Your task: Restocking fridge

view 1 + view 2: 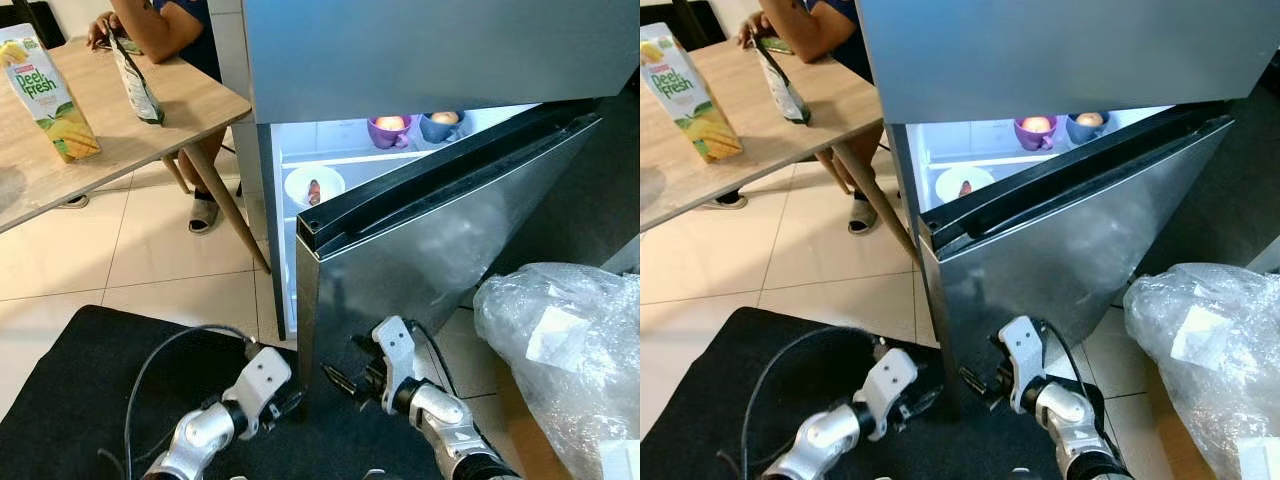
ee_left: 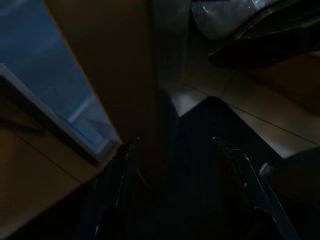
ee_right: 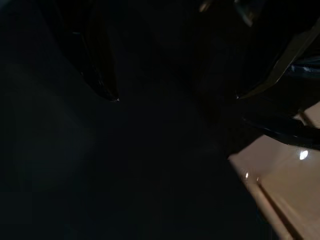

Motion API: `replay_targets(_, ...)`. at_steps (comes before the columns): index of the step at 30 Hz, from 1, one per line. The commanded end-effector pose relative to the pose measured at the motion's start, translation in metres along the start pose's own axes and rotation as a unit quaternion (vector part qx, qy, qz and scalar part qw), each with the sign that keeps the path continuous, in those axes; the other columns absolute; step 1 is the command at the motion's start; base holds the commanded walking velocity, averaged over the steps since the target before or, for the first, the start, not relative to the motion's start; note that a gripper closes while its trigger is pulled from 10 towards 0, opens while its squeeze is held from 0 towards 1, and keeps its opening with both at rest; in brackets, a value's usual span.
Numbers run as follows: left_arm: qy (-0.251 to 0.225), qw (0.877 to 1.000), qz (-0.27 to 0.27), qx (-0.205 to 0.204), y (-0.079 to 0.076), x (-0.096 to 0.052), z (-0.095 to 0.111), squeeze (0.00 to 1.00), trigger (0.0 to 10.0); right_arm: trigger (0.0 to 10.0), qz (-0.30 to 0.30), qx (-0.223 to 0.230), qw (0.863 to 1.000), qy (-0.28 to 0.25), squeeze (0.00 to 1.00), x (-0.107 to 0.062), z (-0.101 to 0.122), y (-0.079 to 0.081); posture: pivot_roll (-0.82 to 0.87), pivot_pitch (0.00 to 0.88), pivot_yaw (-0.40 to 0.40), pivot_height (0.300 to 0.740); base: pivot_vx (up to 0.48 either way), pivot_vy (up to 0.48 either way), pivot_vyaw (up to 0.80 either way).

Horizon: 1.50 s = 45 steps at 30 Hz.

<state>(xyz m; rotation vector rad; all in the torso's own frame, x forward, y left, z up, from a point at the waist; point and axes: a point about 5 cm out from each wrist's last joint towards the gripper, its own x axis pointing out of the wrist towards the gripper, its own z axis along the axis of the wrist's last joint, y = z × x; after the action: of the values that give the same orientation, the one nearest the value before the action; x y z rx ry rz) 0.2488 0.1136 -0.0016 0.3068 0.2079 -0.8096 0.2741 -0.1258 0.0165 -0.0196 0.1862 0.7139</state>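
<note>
The fridge door (image 1: 440,230) is standing partly open, with bowls (image 1: 392,129) inside. Both pincers, left (image 2: 175,150) and right (image 3: 175,95), are hanging low by the door with fingers spread, holding nothing. The juice carton (image 1: 45,90) is waiting on the surface (image 1: 120,140). Next, I think, comes pushing the door shut.

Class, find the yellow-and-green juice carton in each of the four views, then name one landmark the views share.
Left eye view: juice carton stands at the far left on the wooden table.
Right eye view: same carton, again at the far left on the table.
Left wrist view: not in it.
Right wrist view: not in it.
Shared landmark: the open fridge door, seen in both eye views.
</note>
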Motion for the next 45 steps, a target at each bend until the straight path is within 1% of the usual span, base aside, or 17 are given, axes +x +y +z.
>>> replay_targets(1, 0.0, 1.0, -0.015, 0.002, -0.01, 0.004, 0.0, 0.0, 10.0, 10.0, -0.008, 0.002, 1.0, -0.018, 0.0, 0.0, 0.003, 0.0, -0.14, 0.137, 0.02, 0.74, 0.0, 0.0, 0.0)
replay_targets(3, -0.008, 1.0, -0.012, 0.007, -0.009, 0.007, 0.004, 0.0, 10.0, 10.0, -0.01, 0.005, 0.999, -0.034, 0.0, 0.0, 0.007, -0.001, -0.15, 0.138, 0.023, 0.74, 0.0, 0.0, 0.0)
replay_targets(7, -0.056, 0.998, 0.023, 0.013, -0.003, 0.007, 0.015, 0.0, 10.0, 10.0, -0.027, 0.002, 0.998, -0.064, 0.0, 0.005, 0.017, -0.001, -0.14, 0.138, 0.022, 0.74, 0.0, 0.0, 0.0)
replay_targets(9, -0.056, 0.998, 0.023, 0.013, -0.003, 0.007, 0.015, 0.0, 10.0, 10.0, -0.027, 0.002, 0.998, -0.064, 0.0, 0.005, 0.017, -0.001, -0.14, 0.138, 0.022, 0.74, 0.0, 0.0, 0.0)
replay_targets(11, -0.104, 0.993, 0.057, -0.009, 0.003, 0.002, 0.025, 0.0, 10.0, 10.0, -0.051, -0.001, 0.995, -0.082, 0.0, 0.01, 0.025, -0.002, -0.13, 0.141, 0.021, 0.74, 0.0, 0.0, 0.0)
replay_targets(14, -0.14, 0.987, 0.078, -0.026, 0.005, -0.004, 0.032, 0.0, 10.0, 10.0, -0.063, 0.002, 0.994, -0.093, 0.0, 0.014, 0.029, -0.004, -0.13, 0.141, 0.021, 0.74, 0.0, 0.0, 0.0)
replay_targets(22, -0.184, 0.976, 0.12, 0.0, 0.009, -0.015, 0.045, 0.0, 10.0, 10.0, -0.062, 0.001, 0.993, -0.1, 0.0, 0.033, 0.043, 0.003, -0.13, 0.142, 0.018, 0.74, 0.0, 0.0, 0.0)
replay_targets(23, -0.188, 0.974, 0.126, 0.001, 0.01, -0.016, 0.046, 0.0, 10.0, 10.0, -0.06, 0.001, 0.993, -0.101, 0.0, 0.037, 0.046, 0.005, -0.13, 0.142, 0.018, 0.74, 0.0, 0.0, 0.0)
replay_targets(24, -0.195, 0.971, 0.137, 0.002, 0.013, -0.019, 0.048, 0.0, 10.0, 10.0, -0.06, -0.002, 0.994, -0.096, 0.0, 0.052, 0.056, 0.011, -0.13, 0.143, 0.019, 0.74, 0.0, 0.0, 0.0)
replay_targets(29, -0.196, 0.969, 0.149, 0.001, 0.017, -0.023, 0.05, 0.0, 10.0, 10.0, -0.048, -0.009, 0.993, -0.104, 0.0, 0.087, 0.091, 0.028, -0.13, 0.137, 0.018, 0.74, 0.0, 0.0, 0.0)
replay_targets(31, -0.195, 0.969, 0.151, 0.002, 0.017, -0.024, 0.05, 0.0, 10.0, 10.0, -0.042, -0.01, 0.993, -0.109, 0.0, 0.093, 0.099, 0.032, -0.13, 0.137, 0.018, 0.74, 0.0, 0.0, 0.0)
replay_targets(35, -0.193, 0.967, 0.164, 0.004, 0.021, -0.027, 0.051, 0.0, 10.0, 10.0, -0.014, -0.02, 0.992, -0.128, 0.0, 0.119, 0.134, 0.059, -0.12, 0.131, 0.011, 0.74, 0.0, 0.0, 0.0)
replay_targets(38, -0.192, 0.967, 0.169, 0.005, 0.022, -0.029, 0.05, 0.0, 10.0, 10.0, -0.006, -0.018, 0.988, -0.152, 0.0, 0.124, 0.146, 0.072, -0.11, 0.132, 0.006, 0.74, 0.0, 0.0, 0.0)
replay_targets(41, -0.188, 0.967, 0.173, 0.006, 0.022, -0.031, 0.049, 0.0, 10.0, 10.0, -0.009, -0.02, 0.988, -0.154, 0.0, 0.123, 0.141, 0.074, -0.11, 0.137, 0.0, 0.74, 0.0, 0.0, 0.0)
replay_targets(42, -0.186, 0.967, 0.173, 0.006, 0.021, -0.032, 0.048, 0.0, 10.0, 10.0, -0.015, -0.018, 0.991, -0.134, 0.0, 0.118, 0.127, 0.068, -0.11, 0.14, 0.001, 0.74, 0.0, 0.0, 0.0)
replay_targets(44, -0.185, 0.967, 0.173, 0.005, 0.021, -0.033, 0.048, 0.0, 10.0, 10.0, -0.019, -0.02, 0.992, -0.125, 0.0, 0.116, 0.121, 0.065, -0.11, 0.14, 0.001, 0.74, 0.0, 0.0, 0.0)
replay_targets(45, -0.182, 0.968, 0.172, 0.005, 0.021, -0.033, 0.047, 0.0, 10.0, 10.0, -0.026, -0.021, 0.994, -0.108, 0.0, 0.109, 0.108, 0.059, -0.12, 0.142, 0.003, 0.74, 0.0, 0.0, 0.0)
